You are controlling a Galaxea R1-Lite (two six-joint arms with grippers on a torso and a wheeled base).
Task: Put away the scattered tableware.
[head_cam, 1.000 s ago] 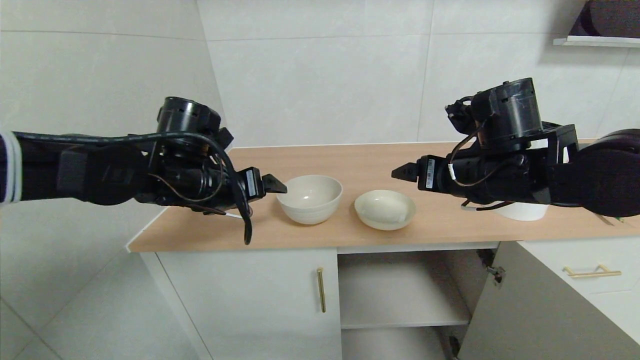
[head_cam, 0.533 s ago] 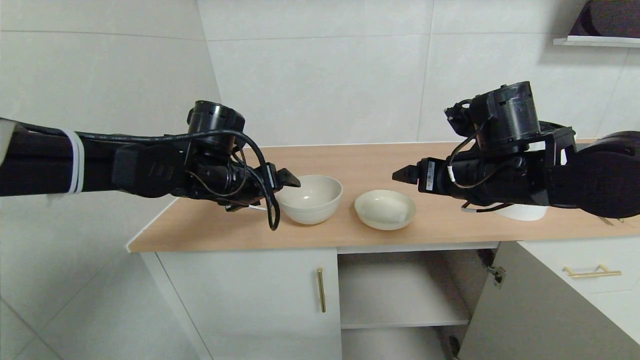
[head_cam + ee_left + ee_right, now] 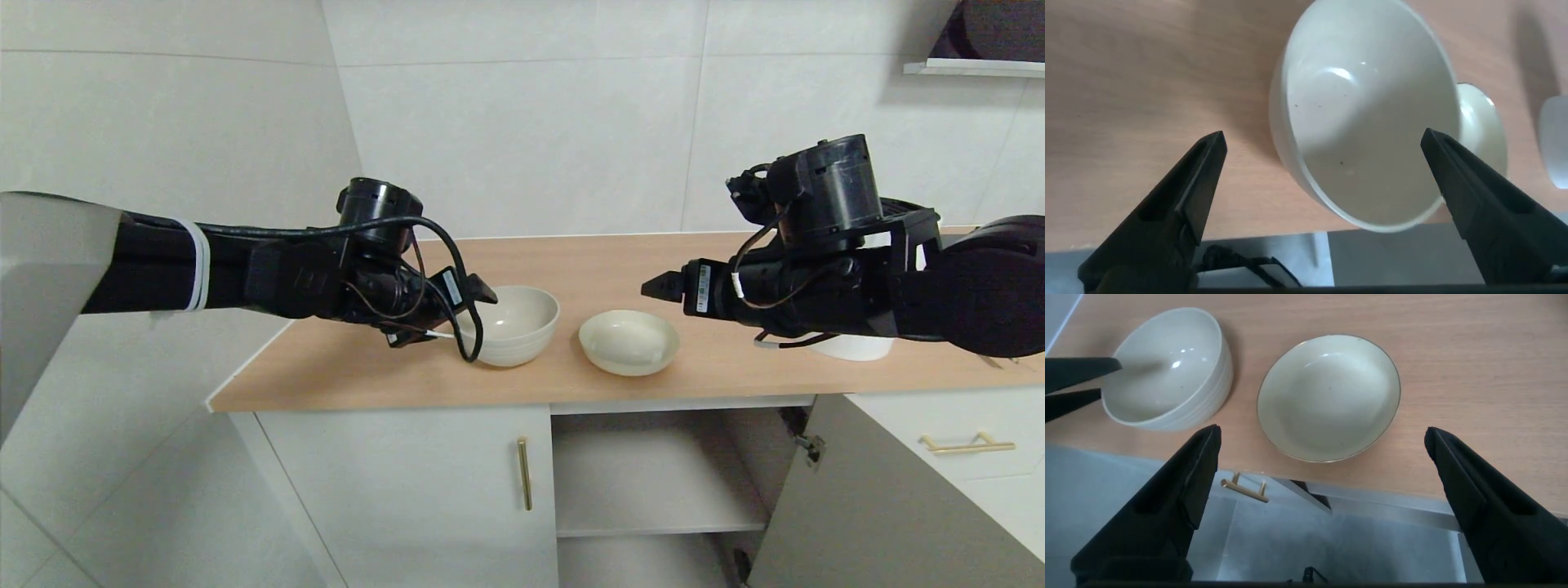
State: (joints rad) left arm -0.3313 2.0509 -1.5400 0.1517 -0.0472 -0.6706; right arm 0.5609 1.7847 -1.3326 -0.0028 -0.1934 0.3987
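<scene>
Standing here, what matters is how the deep bowl sits to the left gripper: it is straight ahead of it, on the table near the front edge, with its left-hand rim just at the gripper's tips. I can't tell from the head view whether they touch. In the left wrist view the gripper is spread wide and holds nothing, and the bowl lies in the gap beyond the two fingers, mouth up and upright. It is round, so it has no long axis to line up with (only the rim and the wall to choose between). I would judge the coming move to be a short push forward and a close on that near rim. The left arm is plainly the nearer one for this bowl. The right gripper is also wide and empty. It hangs off the table, to the right of the shallow bowl and clear of it, which makes that one its natural share. The two bowls stand near each other but apart. The open cabinet lies directly below them, its shelf bare, and looks the likely place to put them
</scene>
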